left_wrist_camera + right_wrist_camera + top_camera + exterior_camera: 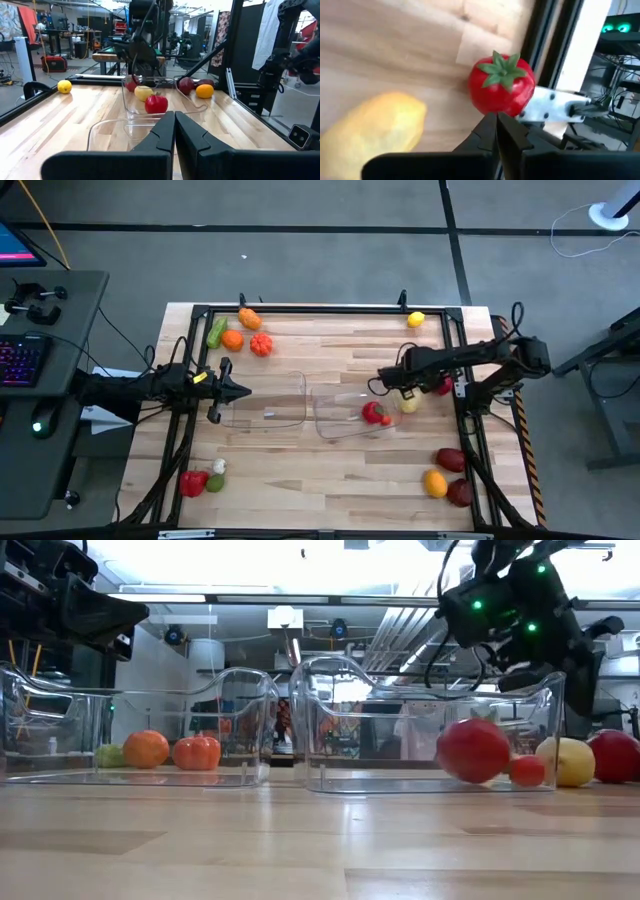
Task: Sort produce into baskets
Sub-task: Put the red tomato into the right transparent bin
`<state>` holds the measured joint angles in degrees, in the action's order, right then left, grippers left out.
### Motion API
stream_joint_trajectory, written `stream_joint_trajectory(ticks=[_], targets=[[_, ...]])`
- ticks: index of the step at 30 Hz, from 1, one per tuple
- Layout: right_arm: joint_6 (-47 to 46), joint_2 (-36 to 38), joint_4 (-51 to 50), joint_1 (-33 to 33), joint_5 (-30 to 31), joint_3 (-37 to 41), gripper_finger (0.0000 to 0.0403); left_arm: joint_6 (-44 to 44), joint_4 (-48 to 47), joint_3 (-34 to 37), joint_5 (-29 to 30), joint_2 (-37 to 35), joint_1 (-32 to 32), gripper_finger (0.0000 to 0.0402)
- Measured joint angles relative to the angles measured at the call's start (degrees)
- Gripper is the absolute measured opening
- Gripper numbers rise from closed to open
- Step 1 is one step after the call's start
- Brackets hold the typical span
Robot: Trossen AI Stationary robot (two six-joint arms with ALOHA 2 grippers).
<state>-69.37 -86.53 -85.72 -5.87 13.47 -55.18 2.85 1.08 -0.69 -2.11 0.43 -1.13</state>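
**Spotter:** Right gripper (pixel 384 383) of yours hung just beside the far right corner of the right basket (pixel 340 426), fingers pinched together with nothing between them. The wrist view showed the red tomato (pixel 501 86) and the pale yellow fruit (pixel 370 131) lying on the table beyond the fingertips, neither one held.

**Operator:** So which step was I on?

**Spotter:** By my reading, you were between picks. That right basket already held a big red piece (pixel 372 412) and a small red one (pixel 386 420); the left basket (pixel 268 412) looked empty. Your left gripper (pixel 243 390) waited, also closed and empty, over the left basket's left edge.

**Operator:** And the next move?

**Spotter:** You needed to spread those fingers before descending, then centre on the tomato, which sat close against the table's black frame rail (pixel 461 385), just right of the right basket. That rail left little room for one finger, so I judged an approach along the rail safer. Plenty stayed unsorted: the orange and green pieces (pixel 240 332) beyond the left basket, the lemon (pixel 416 320) far beyond the right one.
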Motion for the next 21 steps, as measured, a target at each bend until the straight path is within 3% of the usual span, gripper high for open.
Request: stream_joint_trajectory(ticks=[10,16,21], targets=[[-9.54,0.01,0.19,-6.48,4.67,8.72,0.0000,0.00,0.00,0.01,0.00,0.00,0.00,0.0000],[-14.20,0.00,-0.72,-9.56,12.47,8.11,0.0000,0.00,0.02,-0.01,0.00,0.00,0.00,0.0000],[-13.05,-0.01,-0.54,-13.88,13.95,8.11,0.0000,-0.02,0.02,-0.02,0.00,0.00,0.00,0.0000]])
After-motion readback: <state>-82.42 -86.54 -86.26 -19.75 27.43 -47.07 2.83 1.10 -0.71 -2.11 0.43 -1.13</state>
